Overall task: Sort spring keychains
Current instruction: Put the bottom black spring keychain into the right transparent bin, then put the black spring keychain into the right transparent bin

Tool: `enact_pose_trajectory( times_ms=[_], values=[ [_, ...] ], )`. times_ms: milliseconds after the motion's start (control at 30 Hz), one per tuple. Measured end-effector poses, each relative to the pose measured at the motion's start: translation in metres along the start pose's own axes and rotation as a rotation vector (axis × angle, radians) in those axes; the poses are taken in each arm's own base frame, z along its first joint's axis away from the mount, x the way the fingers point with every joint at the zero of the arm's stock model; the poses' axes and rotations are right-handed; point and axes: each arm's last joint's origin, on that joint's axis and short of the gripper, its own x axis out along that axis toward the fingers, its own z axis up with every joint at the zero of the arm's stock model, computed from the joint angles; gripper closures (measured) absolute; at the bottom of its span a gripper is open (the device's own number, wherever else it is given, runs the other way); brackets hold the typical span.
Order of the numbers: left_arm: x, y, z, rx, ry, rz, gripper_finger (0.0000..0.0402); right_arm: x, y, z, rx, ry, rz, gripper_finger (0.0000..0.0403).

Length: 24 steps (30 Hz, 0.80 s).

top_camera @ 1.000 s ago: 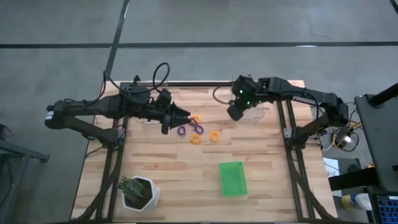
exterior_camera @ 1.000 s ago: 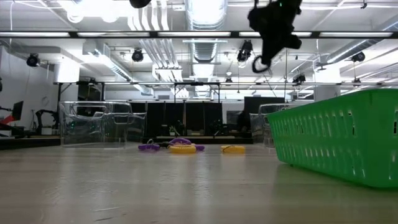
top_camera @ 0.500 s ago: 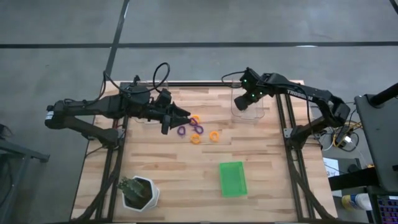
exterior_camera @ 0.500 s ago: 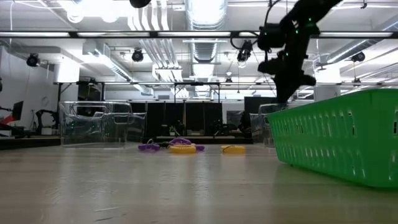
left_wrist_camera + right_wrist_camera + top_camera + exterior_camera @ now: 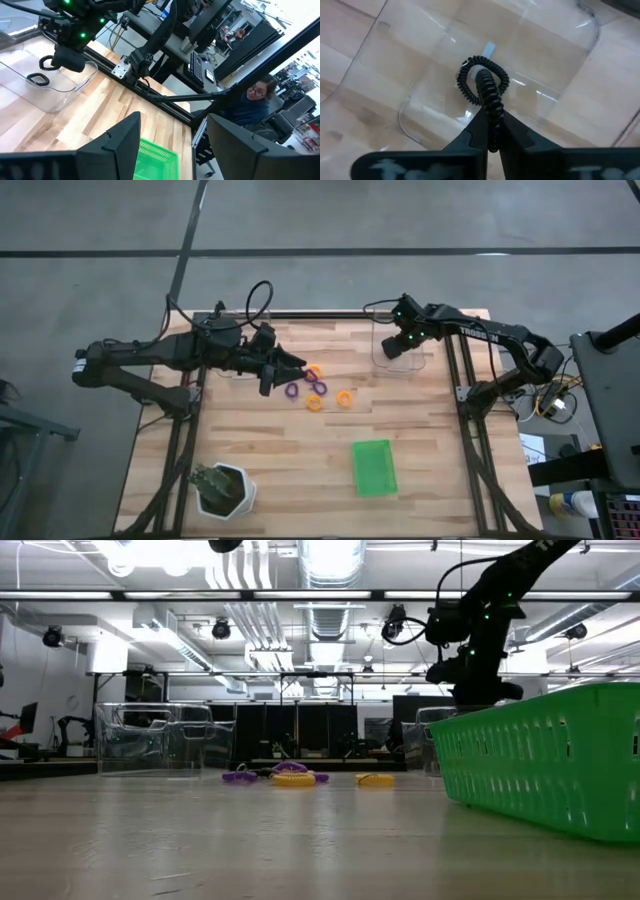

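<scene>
Right pincer [image 5: 490, 131] is pinching a black coiled spring keychain [image 5: 482, 86], fingers pressed together on its coil. In the right wrist view the loop sticks out past the fingertips, directly over the floor of the clear plastic bin [image 5: 395, 352] at the far right of the table [image 5: 300, 450]. In the high view the right pincer [image 5: 408, 340] sits above that bin; whether the loop touches the bin floor I cannot tell.

Key relation: the keychain lies straight ahead of the fingertips and the bin is right beneath it, so the coming move looks like just a release. No sideways travel seems needed.

The left wrist view shows another black coiled loop [image 5: 37, 79] already lying in the same bin.

Left pincer [image 5: 292, 365] is spread, holding nothing, high over table centre. The loose purple and orange-yellow coiled keychains [image 5: 318, 388] lie on the table far below its tips, on the side toward the right arm. The left arm is clearly nearer to that cluster.

Green rectangular mesh tray [image 5: 374, 467] sits well apart at the near side, no keychains visible in it.
</scene>
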Motion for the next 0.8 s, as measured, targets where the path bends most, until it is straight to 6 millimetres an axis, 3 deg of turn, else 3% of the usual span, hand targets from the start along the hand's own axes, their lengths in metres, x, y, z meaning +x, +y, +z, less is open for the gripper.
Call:
enact_pose_trajectory(
  times_ms=[233, 400, 533, 800],
  values=[
    [0.000, 0.000, 0.000, 0.001, 0.001, 0.000, 0.0182, 0.004, 0.004, 0.007, -0.012, 0.004, 0.025, 0.0272],
    [0.000, 0.000, 0.000, -0.001, 0.003, 0.002, 0.0182, -0.006, 0.009, 0.014, -0.016, 0.005, 0.059, 0.0210],
    [0.000, 0.002, -0.002, -0.007, 0.017, 0.032, 0.0182, -0.027, 0.018, 0.020, -0.052, -0.048, 0.103, 0.0191],
    [0.016, 0.019, -0.012, -0.019, 0.111, 0.135, 0.0182, -0.077, 0.043, 0.020, -0.132, -0.198, 0.212, 0.0188]
  ],
)
